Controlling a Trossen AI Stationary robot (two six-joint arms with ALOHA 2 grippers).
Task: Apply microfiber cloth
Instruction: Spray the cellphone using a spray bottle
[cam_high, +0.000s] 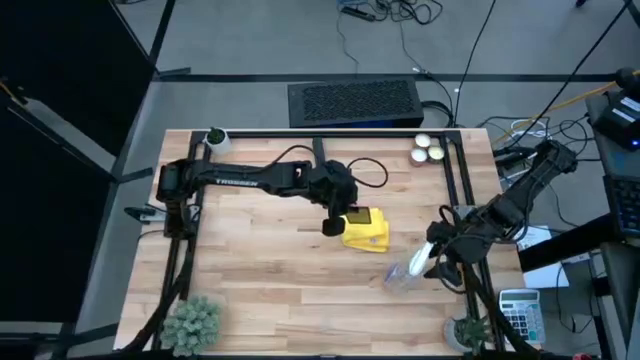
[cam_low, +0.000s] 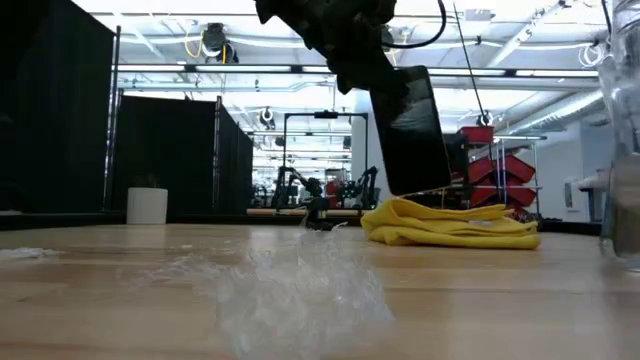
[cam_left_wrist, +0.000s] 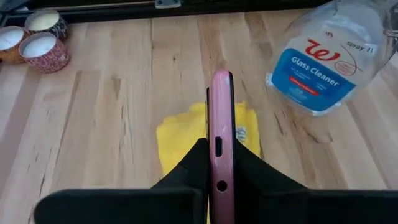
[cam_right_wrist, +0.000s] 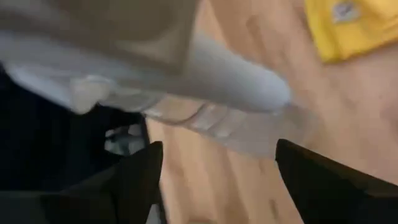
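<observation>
The wooden table (cam_high: 280, 270) fills most of what I can see from above, pale planks with a black frame along its far edge; the left arm (cam_high: 240, 180) stretches across it from the left side toward the middle, and the right arm (cam_high: 520, 195) bends in from the right edge. The left gripper (cam_high: 335, 222) hangs over the table's centre, its fingers (cam_left_wrist: 186, 168) pinching a phone (cam_left_wrist: 222, 143) edge-on, pink case along the sides and a dark face in the low view; the phone stands nearly upright, tilted a little, its lower end just above or touching the microfiber cloth (cam_high: 366, 232), I cannot tell which. The cloth lies bunched and yellow on the wood, just right of centre, directly under the left gripper. The right gripper (cam_high: 440, 258) sits near the table's right side, fingers (cam_right_wrist: 134, 174) spread apart on either side of a clear spray bottle (cam_high: 408, 270) labelled glass cleaner, which stands upright between the cloth and that arm; whether they press on it I cannot tell. Smaller things: two potted plants (cam_high: 190, 322) at the near corners; three little candles (cam_high: 428, 150) at the far right; a small plant in a white pot (cam_high: 215, 138) at the far left.
</observation>
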